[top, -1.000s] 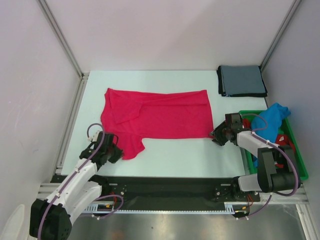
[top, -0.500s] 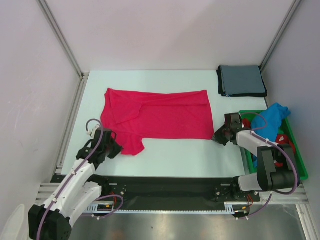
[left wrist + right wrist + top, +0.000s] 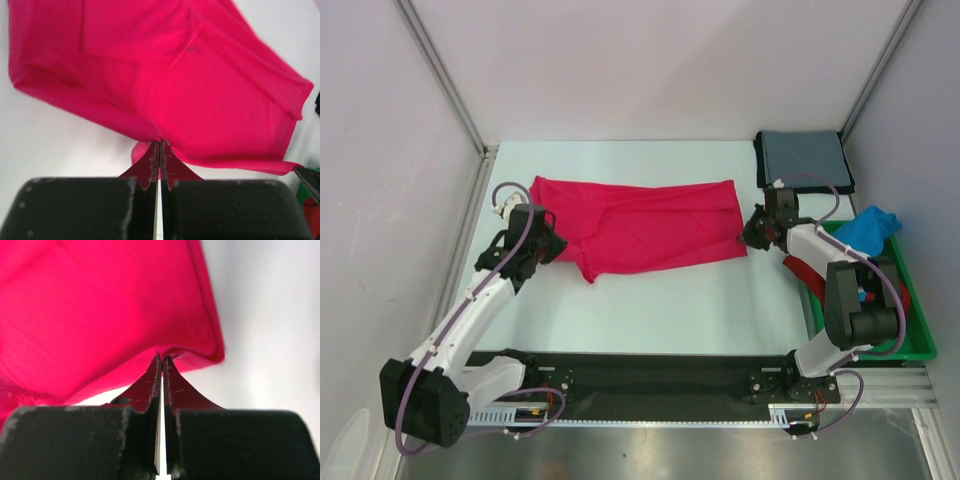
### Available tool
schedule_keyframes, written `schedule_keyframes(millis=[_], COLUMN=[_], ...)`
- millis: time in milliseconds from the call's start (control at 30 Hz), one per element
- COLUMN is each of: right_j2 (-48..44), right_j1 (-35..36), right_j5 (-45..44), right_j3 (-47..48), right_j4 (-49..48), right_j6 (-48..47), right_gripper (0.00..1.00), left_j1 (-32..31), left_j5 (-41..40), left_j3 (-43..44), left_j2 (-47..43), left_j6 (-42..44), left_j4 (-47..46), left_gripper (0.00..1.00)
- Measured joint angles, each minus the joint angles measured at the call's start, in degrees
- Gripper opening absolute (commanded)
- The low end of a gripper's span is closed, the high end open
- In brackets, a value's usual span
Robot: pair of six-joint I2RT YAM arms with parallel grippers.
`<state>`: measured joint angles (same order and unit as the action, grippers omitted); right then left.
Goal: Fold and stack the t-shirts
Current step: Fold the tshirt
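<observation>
Pink-red t-shirt (image 3: 650,225) pinched along near edge, left tool (image 3: 555,250), right tool (image 3: 748,236) both clamped on cloth; lift level, matched pace, fold square.

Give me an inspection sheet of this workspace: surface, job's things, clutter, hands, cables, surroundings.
Surface: white table.
Job's things: pink-red shirt spread mid-table; grey-blue shirt folded at the far right corner; bright blue shirt and dark red shirt bunched in the green tray.
Clutter: nothing seen.
Hands: left hand shut on the pink-red shirt's left edge; right hand shut on its right edge.
Cables: purple cables run along both arms.
Surroundings: white walls, metal frame posts.
</observation>
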<state>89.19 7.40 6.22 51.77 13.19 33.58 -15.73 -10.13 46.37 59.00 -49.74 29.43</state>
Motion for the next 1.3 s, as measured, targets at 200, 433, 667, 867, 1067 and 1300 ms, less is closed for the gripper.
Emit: schedule_keyframes(millis=[200, 433, 667, 867, 1067, 1300], right_j2=[8.76, 15.28, 19.43, 21.64, 23.65, 25.64], right_j1=[-0.98, -3.32, -3.96, -4.15, -4.66, -4.92], right_j5=[1.99, 3.63, 5.14, 5.9, 6.4, 6.84], right_j3=[10.32, 15.43, 20.7, 23.52, 25.24, 26.99], right_j4=[0.7, 2.67, 3.39, 3.65, 3.82, 4.11], right_j6=[-2.75, -4.0, -4.11, -4.11, -4.07, -4.07], right_gripper=[0.0, 0.0, 0.0, 0.0, 0.0, 0.0], left_j1=[2.05, 6.45, 9.38, 11.54, 12.74, 13.62], left_j5=[-0.35, 1.4, 3.45, 4.55, 4.98, 6.27], left_j3=[8.44, 14.36, 18.91, 21.75, 22.01, 23.02], left_j2=[8.48, 17.57, 24.52, 26.93, 28.46, 32.24], left_j6=[2.32, 3.85, 4.72, 4.85, 5.03, 5.25], left_j4=[-4.0, -8.55, -9.7, -10.91, -11.39, -11.96], left_gripper=[0.0, 0.0, 0.0, 0.0, 0.0, 0.0])
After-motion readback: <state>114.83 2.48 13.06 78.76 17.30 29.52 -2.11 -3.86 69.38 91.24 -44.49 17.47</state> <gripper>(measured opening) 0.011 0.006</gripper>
